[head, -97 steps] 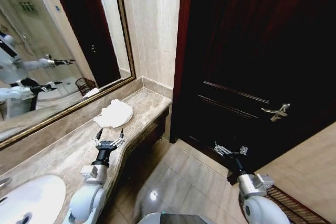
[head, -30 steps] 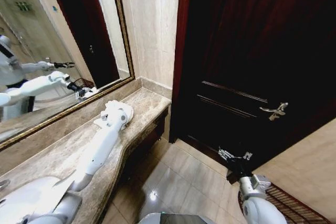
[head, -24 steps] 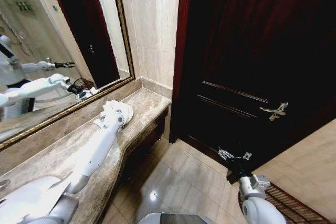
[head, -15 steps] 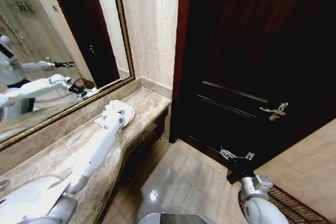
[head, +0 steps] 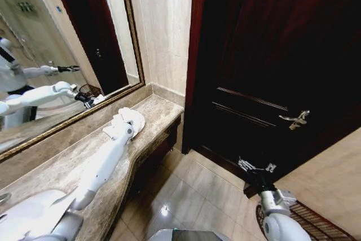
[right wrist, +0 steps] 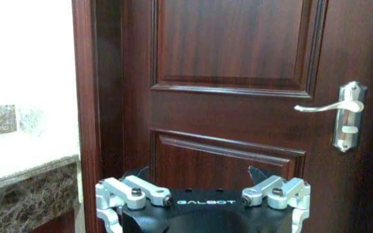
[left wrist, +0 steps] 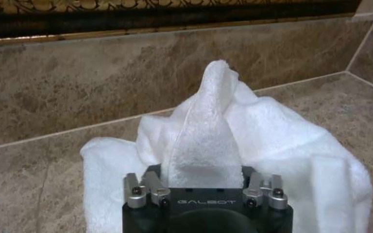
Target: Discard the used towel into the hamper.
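1. Towel (head: pixel 128 120): white and crumpled, lying on the brown stone tabletop (head: pixel 67 165) near its far end, below the mirror (head: pixel 51 55) and close to the back ledge. One fold stands up in a peak in the left wrist view (left wrist: pixel 206 131).
2. Left end effector (head: pixel 125 128): arm stretched out along the tabletop; its fingers are closing around the raised fold of the towel (left wrist: pixel 203 177).
3. Right end effector (head: pixel 256 168): held low over the tiled floor (head: pixel 192 196) in front of the dark wooden door (head: pixel 271 55), well apart from the towel; its fingers are spread and hold nothing (right wrist: pixel 203 194).
4. Hamper (head: pixel 307 221): a piece of dark wire grid at the lower right of the head view, just beside the right arm.
5. Door handle (head: pixel 297 119): silver lever on the door.
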Tool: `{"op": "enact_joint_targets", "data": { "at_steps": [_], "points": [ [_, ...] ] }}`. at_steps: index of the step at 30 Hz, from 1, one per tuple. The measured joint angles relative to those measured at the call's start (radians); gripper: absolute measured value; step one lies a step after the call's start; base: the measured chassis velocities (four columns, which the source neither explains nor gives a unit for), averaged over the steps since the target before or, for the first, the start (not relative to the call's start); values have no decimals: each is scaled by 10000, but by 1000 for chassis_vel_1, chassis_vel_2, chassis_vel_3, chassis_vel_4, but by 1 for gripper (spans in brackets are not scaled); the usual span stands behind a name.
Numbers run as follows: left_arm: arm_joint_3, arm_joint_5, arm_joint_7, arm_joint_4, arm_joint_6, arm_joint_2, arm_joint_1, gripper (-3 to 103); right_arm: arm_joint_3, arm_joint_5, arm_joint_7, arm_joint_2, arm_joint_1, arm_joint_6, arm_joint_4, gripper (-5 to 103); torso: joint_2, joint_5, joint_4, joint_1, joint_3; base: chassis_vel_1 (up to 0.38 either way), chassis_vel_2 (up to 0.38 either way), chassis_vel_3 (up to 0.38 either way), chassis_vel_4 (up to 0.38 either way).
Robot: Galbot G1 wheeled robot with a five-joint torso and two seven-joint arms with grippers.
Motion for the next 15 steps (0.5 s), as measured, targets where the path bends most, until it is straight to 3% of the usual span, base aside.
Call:
{"op": "enact_joint_targets", "data": {
  "at_steps": [2,4,10,15],
  "points": [
    [-30,6,34,6,-19,5,10,58,0,-2,4,10,0,0,11,100,0,0,0,0,0,0,0,0,0],
    [-34,6,39,6,-22,5,15,58,0,-4,4,13,-1,0,12,100,0,0,0,0,0,0,0,0,0],
    [-72,45,160,-18,-75,52,71,32,-48,-69,5,65,16,4,29,100,0,-1,0,0,0,0,0,0,0],
    [-72,61,195,-9,-165,70,72,18,-49,-77,5,84,6,12,50,100,0,-2,0,0,1,0,0,0,0]
  ]
}}
